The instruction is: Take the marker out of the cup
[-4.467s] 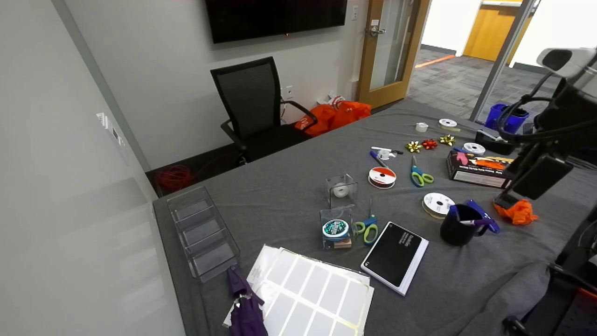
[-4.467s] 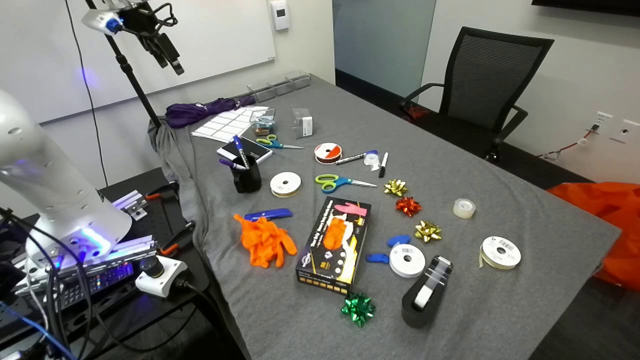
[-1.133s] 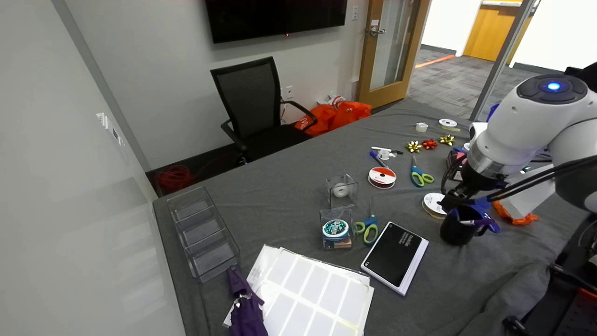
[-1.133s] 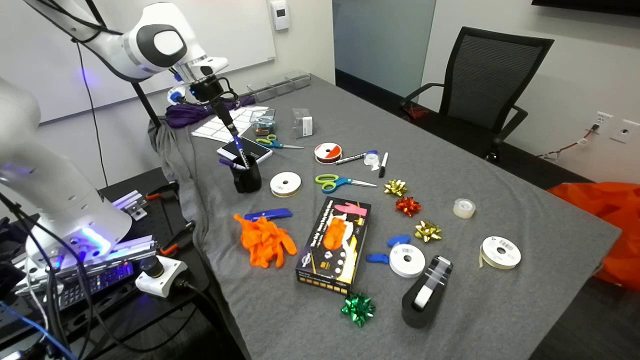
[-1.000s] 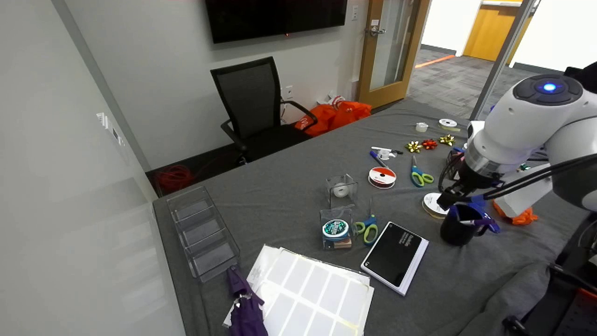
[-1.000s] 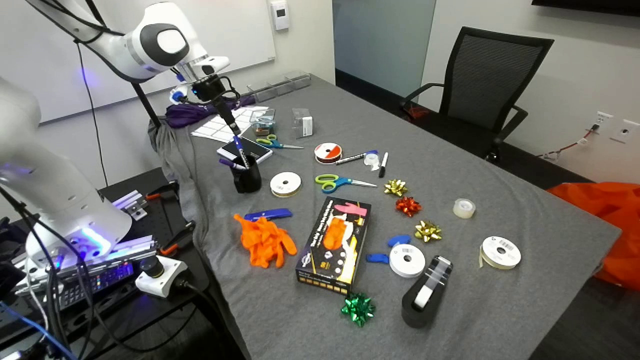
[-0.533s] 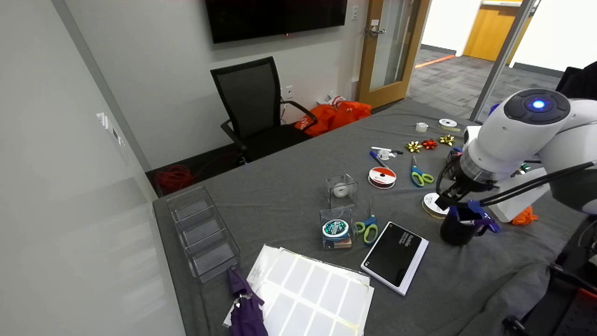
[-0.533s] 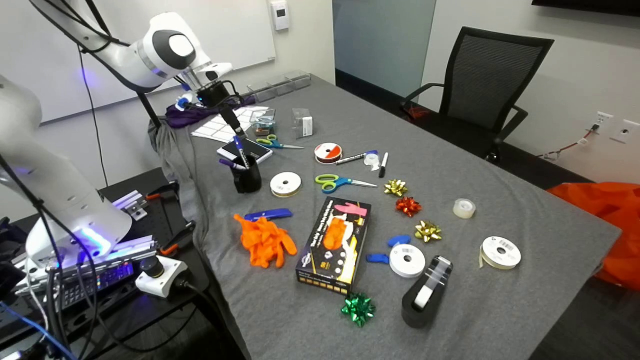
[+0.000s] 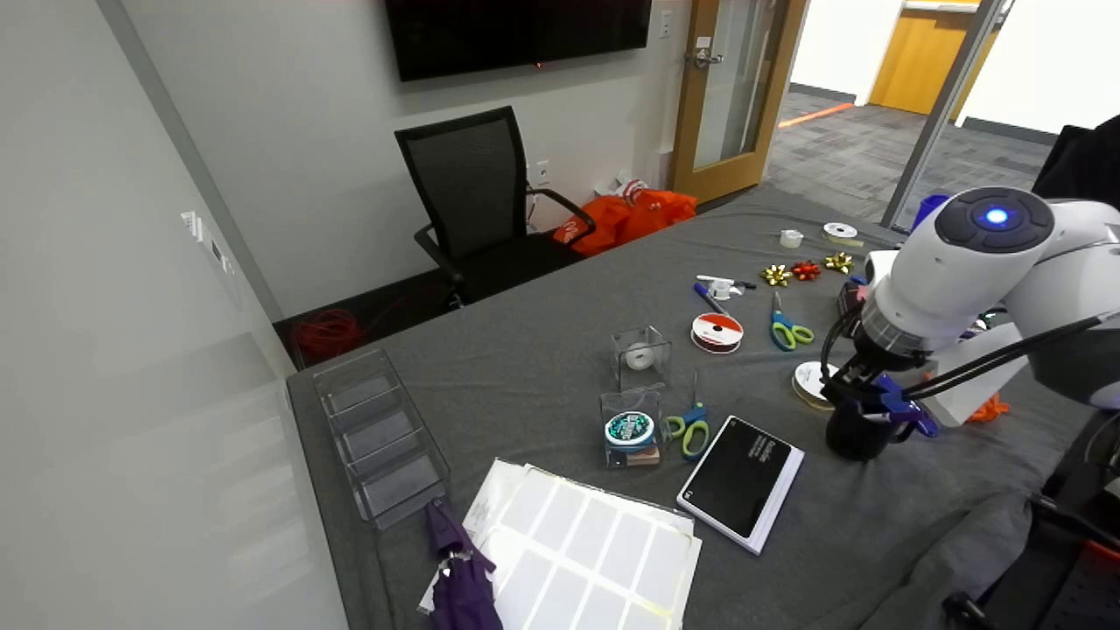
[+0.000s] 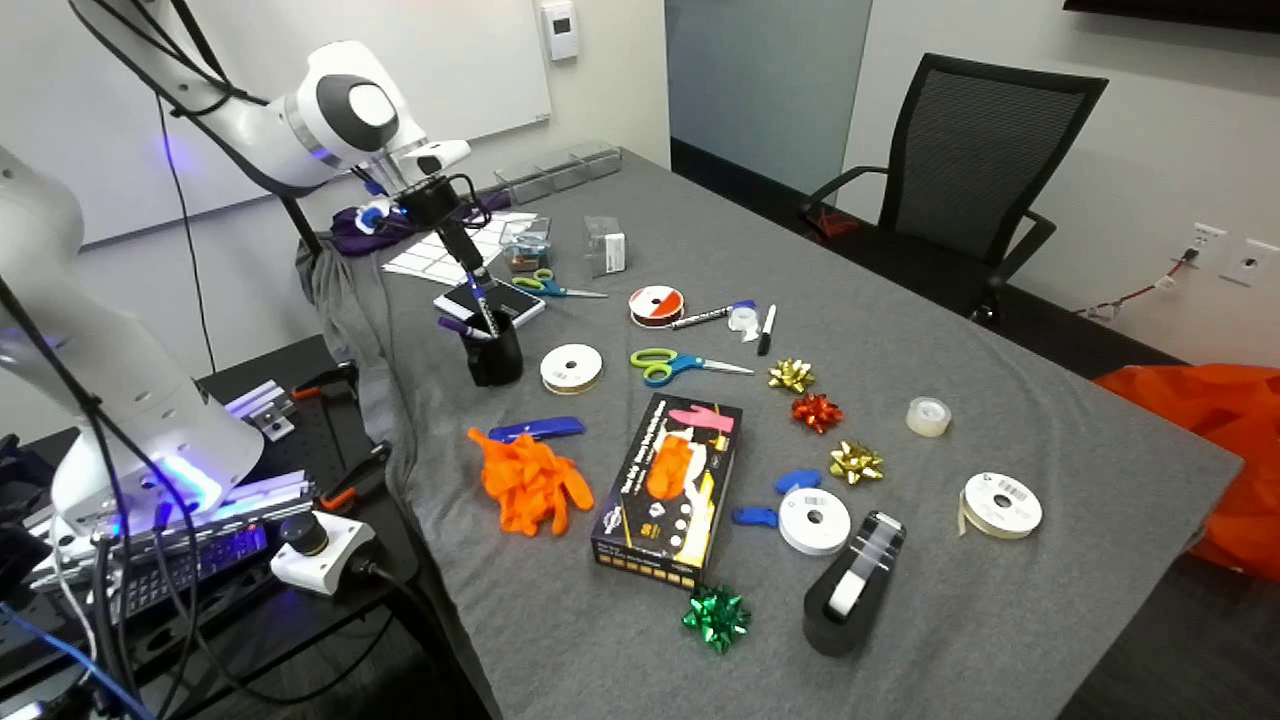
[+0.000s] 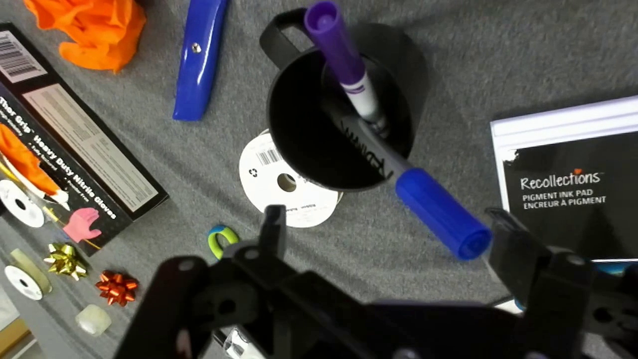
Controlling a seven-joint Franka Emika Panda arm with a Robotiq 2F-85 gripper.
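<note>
Grey-draped table (image 10: pixel 900 340) bearing cup (image 10: pixel 497 360), scissors (image 10: pixel 684 364)

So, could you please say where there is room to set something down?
Bare cloth lies between the divided tray and clear boxes, toward the chair, and between the orange glove and green bow. Around the black mug it's crowded: ribbon spool, ink pad, gripper.

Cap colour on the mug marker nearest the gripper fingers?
Blue: that marker's cap shows best in the wrist view.
</note>
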